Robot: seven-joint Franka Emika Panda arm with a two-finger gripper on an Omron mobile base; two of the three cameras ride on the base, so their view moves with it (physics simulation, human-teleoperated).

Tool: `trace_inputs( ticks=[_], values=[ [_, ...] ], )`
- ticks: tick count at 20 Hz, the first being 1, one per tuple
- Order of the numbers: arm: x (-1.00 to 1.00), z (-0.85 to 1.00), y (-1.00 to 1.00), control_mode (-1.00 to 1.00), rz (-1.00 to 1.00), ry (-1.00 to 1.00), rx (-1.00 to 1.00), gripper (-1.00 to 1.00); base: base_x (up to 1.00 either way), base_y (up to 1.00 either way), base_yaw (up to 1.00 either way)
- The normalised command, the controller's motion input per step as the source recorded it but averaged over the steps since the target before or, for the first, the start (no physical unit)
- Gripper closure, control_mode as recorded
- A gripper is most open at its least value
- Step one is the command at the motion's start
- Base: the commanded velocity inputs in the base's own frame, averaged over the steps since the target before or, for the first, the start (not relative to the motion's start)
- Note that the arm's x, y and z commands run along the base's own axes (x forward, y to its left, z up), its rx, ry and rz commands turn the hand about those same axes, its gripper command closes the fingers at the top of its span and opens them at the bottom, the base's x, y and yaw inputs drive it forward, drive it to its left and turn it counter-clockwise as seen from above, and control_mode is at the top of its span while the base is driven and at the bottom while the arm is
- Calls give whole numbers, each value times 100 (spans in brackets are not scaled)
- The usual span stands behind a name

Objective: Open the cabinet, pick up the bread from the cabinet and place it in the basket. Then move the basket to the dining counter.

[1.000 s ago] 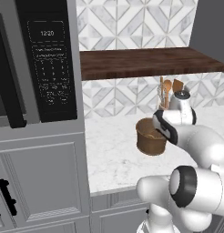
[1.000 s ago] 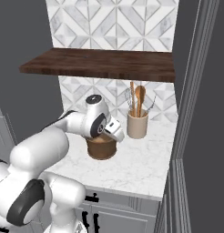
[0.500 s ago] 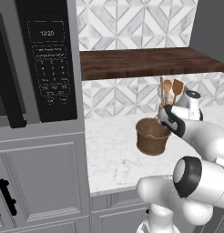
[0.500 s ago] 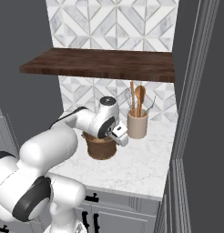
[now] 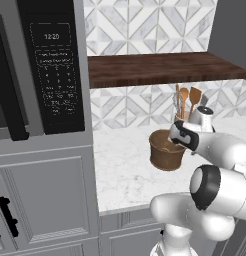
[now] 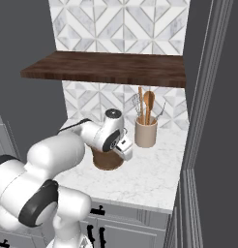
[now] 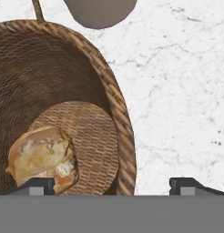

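Golden-brown round bread roll (image 7: 41, 157) is seen lying inside the brown woven basket (image 7: 111, 95).
The pincer (image 7: 111, 185) is held apart above the basket's rim, over the white marble tabletop (image 7: 182, 91).

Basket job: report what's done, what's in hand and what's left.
Done: the bread lies on the floor of the basket.
In hand: the gripper is open above the basket's rim, one fingertip over the inside and the other over the marble worktop, gripping nothing yet.
Left: grasp the basket and carry it to the dining counter.
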Motion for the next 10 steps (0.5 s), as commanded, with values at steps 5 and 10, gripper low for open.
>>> trace_inputs(
  ticks=[5,10],
  values=[
    [3,-43,20,-100,1,0,5,100,0,0,0],
    [-10,-31,25,-100,0,0,4,100,0,0,0]
  ],
)
